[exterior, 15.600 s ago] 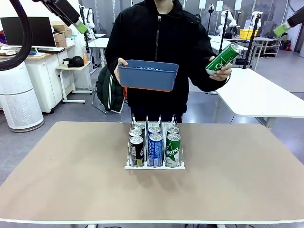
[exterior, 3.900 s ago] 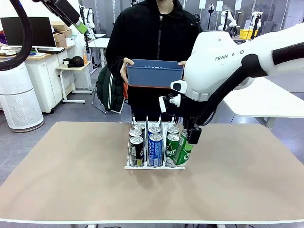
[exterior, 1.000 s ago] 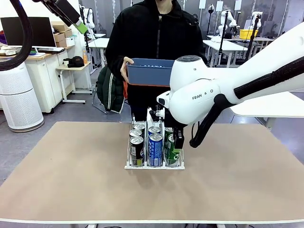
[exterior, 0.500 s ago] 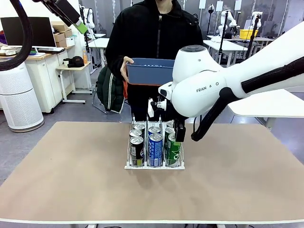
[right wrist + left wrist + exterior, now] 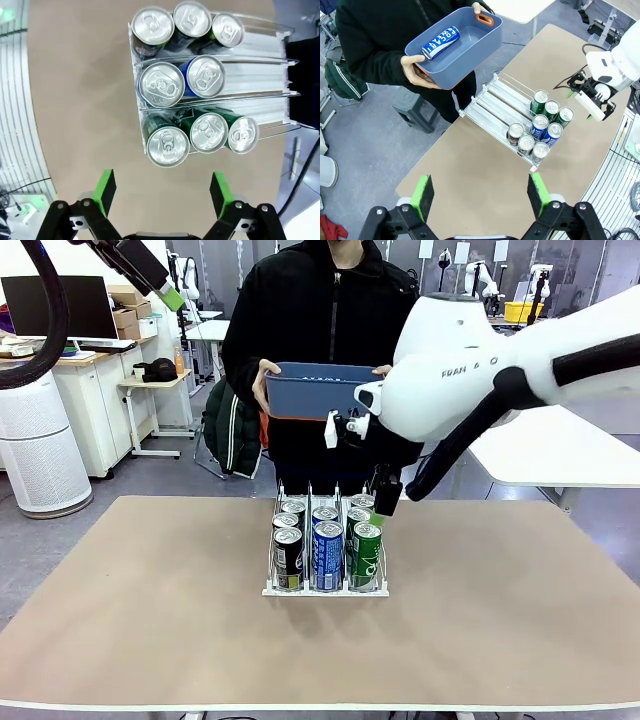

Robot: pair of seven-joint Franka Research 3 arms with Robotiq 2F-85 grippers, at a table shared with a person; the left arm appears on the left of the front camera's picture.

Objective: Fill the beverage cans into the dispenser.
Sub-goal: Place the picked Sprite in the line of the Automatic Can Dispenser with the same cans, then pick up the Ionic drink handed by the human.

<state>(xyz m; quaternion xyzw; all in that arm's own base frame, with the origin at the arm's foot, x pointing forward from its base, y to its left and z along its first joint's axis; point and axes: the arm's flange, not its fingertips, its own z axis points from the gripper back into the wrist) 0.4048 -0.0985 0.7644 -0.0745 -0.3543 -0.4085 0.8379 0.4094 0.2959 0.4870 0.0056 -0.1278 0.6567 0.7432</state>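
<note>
The dispenser [image 5: 325, 589] stands mid-table, its three lanes holding several beverage cans. From above, the black-and-silver lane [image 5: 153, 26] has three cans, the blue lane [image 5: 205, 76] two and the green lane [image 5: 167, 146] three. My right gripper [image 5: 382, 505] hangs open just above the green cans [image 5: 366, 550], holding nothing; its pads [image 5: 106, 190] stand wide apart. My left gripper [image 5: 480, 195] is open and empty, raised high at the far left [image 5: 165, 290]. A person holds a blue tub [image 5: 320, 395] containing one blue can [image 5: 440, 42].
The person stands at the table's far edge, right behind the dispenser [image 5: 492, 102]. Bare tan tabletop [image 5: 150, 620] lies on both sides of the rack. A white cylinder [image 5: 40, 450] and desks stand beyond the table on the left.
My right gripper has let go of the green can in the right lane and risen up and back from it. The left arm has not moved.
</note>
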